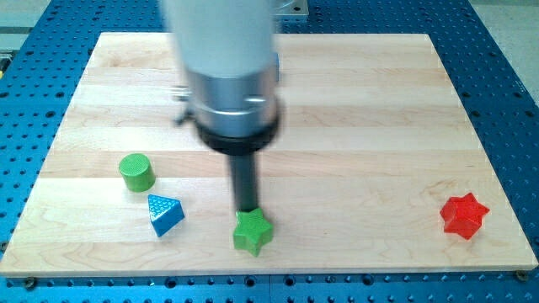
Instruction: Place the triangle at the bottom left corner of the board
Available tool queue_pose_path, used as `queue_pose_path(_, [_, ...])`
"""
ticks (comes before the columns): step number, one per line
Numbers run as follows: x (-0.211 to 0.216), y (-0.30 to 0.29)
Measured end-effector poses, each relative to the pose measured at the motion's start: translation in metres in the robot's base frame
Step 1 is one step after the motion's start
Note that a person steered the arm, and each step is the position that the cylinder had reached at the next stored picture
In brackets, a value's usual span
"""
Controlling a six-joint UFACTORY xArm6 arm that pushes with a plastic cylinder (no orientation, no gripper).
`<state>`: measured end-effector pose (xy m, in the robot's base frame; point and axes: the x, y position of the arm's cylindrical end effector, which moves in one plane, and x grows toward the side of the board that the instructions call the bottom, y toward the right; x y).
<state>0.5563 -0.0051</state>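
Wooden board [354,93] fills most of the frame, lying on a blue perforated table [514,101].

Arm comes down from top centre; the pale cylinder and metal collar are blurred. A dark rod runs below them. My tip [248,210] sits low in the frame, a little left of centre, right at the upper edge of the green star block [253,232]. Contact looks likely, but I cannot tell for sure. The rod is bare: nothing grasped, nothing to clench.

Blue triangle block [164,214] lies in the lower left of the frame, near the board's bottom edge but short of the corner. It is left of the tip, apart from it.

Green cylinder block [136,172] stands just up-left of the triangle.

Red star block [464,215] sits at lower right, well apart from the rest.
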Motion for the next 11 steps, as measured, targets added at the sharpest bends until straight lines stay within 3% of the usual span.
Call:
queue_pose_path(1, [0.0, -0.011])
queue_pose_path(4, [0.002, -0.137])
queue_pose_path(6, [0.032, -0.13])
queue_pose_path(11, [0.032, -0.208])
